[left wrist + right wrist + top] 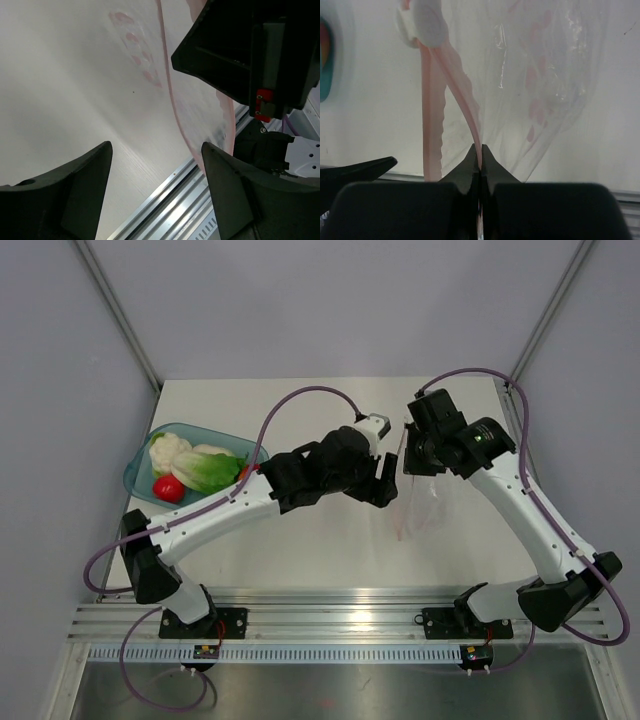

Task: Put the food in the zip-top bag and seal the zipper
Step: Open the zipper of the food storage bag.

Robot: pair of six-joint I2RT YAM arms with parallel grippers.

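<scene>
**Operator:** What have the right jaws got?

**Spotter:** Your right jaws are pressed together on the zipper point(432, 125), the pink strip along the bag's edge. The bag point(420, 505) hangs from them, right of the counter's middle. I cannot tell whether its lower edge touches the counter point(300, 560).

**Operator:** And the left?

**Spotter:** Your left jaws stand wide apart and hold nothing. They sit just beside the bag, and one finger point(235, 195) is close to the plastic. I cannot tell whether it touches.

**Operator:** Count things for me.

**Spotter:** You have one bag and one teal bowl point(140, 468) at the far left. All the food is in the bowl: one green leafy piece point(210, 472), one red round piece point(168, 488), a whitish piece point(168, 450), and a reddish bit point(245, 471) half hidden by your left arm.

**Operator:** The surroundings?

**Spotter:** You have a plain white counter with grey walls on three sides. A metal rail point(330, 615) runs along the near edge.
</scene>
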